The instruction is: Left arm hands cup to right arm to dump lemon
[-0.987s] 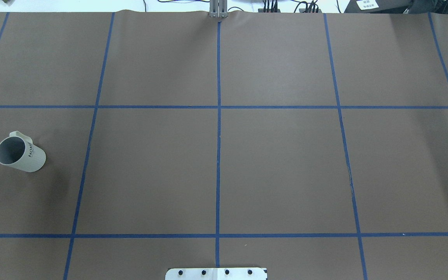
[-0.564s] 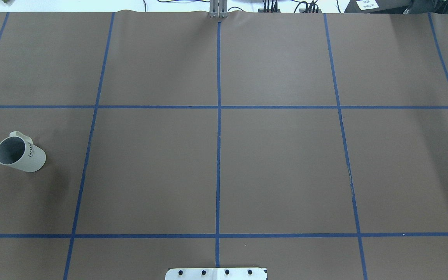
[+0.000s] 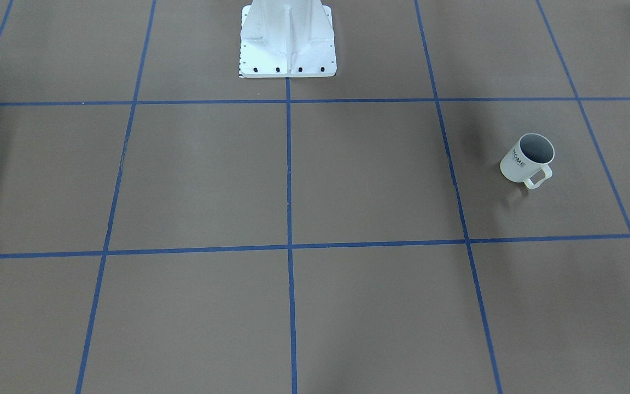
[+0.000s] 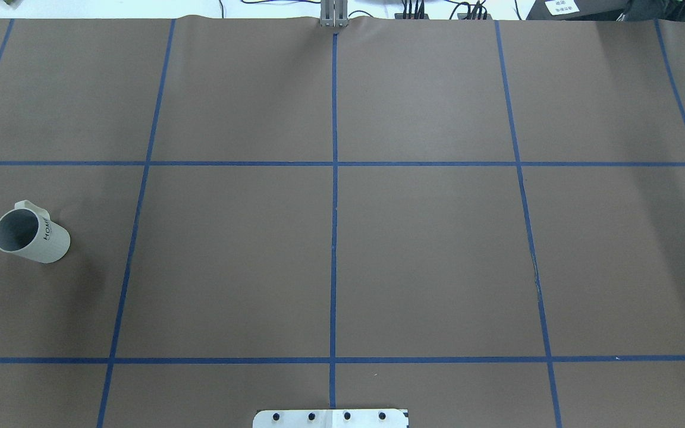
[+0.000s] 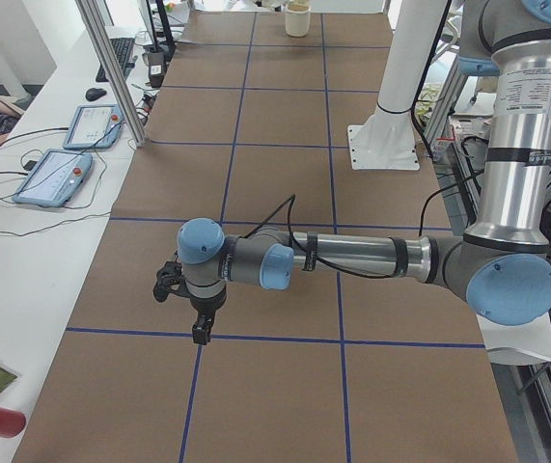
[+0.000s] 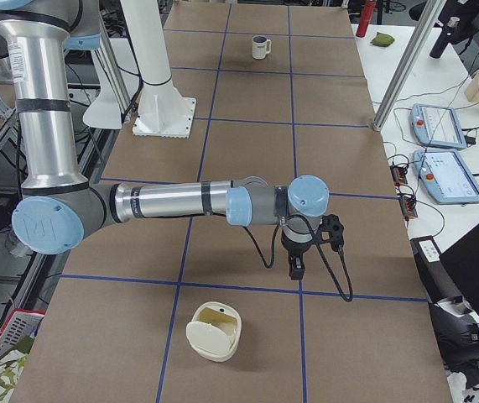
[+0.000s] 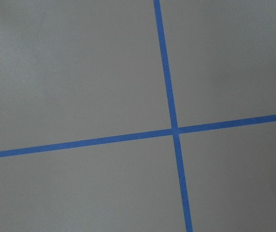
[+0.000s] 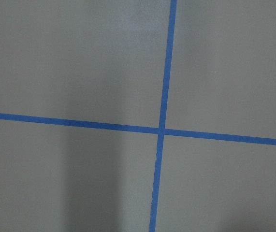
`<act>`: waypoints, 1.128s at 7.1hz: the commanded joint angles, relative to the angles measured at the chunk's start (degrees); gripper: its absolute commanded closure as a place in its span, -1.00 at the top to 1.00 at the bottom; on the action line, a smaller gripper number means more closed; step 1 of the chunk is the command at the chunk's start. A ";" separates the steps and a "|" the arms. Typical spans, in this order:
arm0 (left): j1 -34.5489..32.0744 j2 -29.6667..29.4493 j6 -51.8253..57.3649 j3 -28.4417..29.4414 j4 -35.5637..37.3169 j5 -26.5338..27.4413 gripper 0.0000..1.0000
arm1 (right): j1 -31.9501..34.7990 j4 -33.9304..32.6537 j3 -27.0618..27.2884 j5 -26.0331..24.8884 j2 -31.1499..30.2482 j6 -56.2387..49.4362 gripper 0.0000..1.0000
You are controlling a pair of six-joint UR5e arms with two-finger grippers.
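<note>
The cup point(image 4: 30, 233) stands upright on the brown table point(image 4: 426, 261), far out on the robot's left side, in the middle row of the squares marked off by blue tape point(image 4: 334, 238). Its handle points away from the robot, toward the operators' side, and its black lettering faces the middle of the table. Looking into its mouth, only the grey inner wall shows. The left gripper point(image 5: 200, 333) hangs fingers-down over a tape crossing, at the end of an arm held level above the table. The right gripper point(image 6: 294, 270) hangs the same way over another crossing, well apart from the cup. I cannot tell whether either gripper's fingers are spread or pressed together, since both wrist views show only paper and tape. A cream pot point(image 6: 214, 332) sits on the table near the right gripper.
</note>
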 commanded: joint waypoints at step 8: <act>0.00 -0.21 -0.39 -0.14 -0.03 0.00 1.00 | 0.08 0.00 5.73 2.58 -5.86 -0.08 1.00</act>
